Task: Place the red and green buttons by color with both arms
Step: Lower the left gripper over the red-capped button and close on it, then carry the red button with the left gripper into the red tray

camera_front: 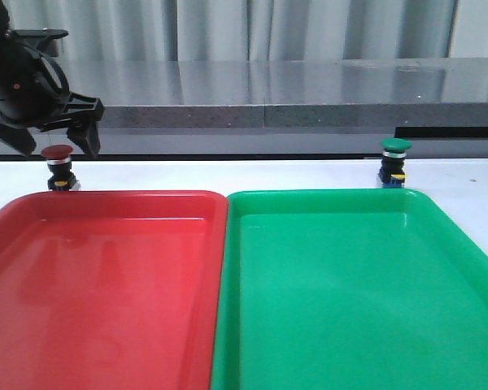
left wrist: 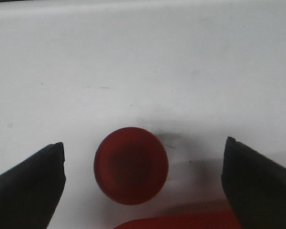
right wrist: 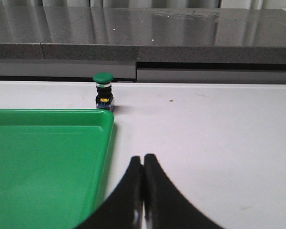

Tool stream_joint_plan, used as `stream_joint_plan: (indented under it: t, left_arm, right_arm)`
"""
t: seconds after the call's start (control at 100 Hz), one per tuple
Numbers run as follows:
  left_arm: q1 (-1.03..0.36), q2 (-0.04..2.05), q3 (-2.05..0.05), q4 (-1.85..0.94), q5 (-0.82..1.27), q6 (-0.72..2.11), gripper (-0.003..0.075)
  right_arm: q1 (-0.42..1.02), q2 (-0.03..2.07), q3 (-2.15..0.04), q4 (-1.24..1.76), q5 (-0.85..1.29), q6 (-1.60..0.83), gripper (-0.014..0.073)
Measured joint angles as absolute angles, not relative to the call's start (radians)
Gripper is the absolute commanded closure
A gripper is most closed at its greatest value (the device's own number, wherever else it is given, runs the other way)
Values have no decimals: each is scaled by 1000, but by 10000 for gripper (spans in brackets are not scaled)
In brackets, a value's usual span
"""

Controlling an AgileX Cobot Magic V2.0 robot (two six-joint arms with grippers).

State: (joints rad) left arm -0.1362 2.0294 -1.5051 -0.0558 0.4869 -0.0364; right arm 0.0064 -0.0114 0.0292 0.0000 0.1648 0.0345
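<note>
The red button stands on the white table just behind the far left corner of the red tray. My left gripper hangs open right above it, one finger on each side. The left wrist view looks straight down on its dark red cap, which lies between the spread fingers of the left gripper, untouched. The green button stands behind the far right part of the green tray. The right gripper is shut and empty, low over the table beside the tray, well short of the green button.
Both trays lie side by side and fill the front of the table. A dark grey ledge runs along the back behind both buttons. The red tray's rim shows just below the red cap in the left wrist view. The green tray's corner lies left of the right fingers.
</note>
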Motion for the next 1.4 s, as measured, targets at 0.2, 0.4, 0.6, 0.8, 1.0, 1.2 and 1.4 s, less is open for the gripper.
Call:
stream_joint_plan:
  t: [0.2,0.4,0.6,0.8,1.0,1.2,1.4]
  left_arm:
    - [-136,2029,-1507,-56,475,-36,146]
    - [-136,2029,-1507,-56,473,-36,209]
    - [-136,2029,-1507,-56,473,-36,289]
    - [-136,2029,-1507,-56,473,-36,414]
    - [-136,2029,-1507,-54,473,-36,551]
    - [-136,2029,-1507,-54,473,-36,566]
    - [-136,2029,-1509,-56,473,-36,566]
  right_arm:
    - [6,-11,29,0,165,34,661]
    - [6,-11,29,0,165,34,661]
    - [6,-11,29,0,165,34,661]
    - [6,-11,29,0,165,34,661]
    - [6,-11,29,0,165,34,661]
    - [6,-11,29,0,165,34,661]
    - [6,-11,29,0,165,34,661]
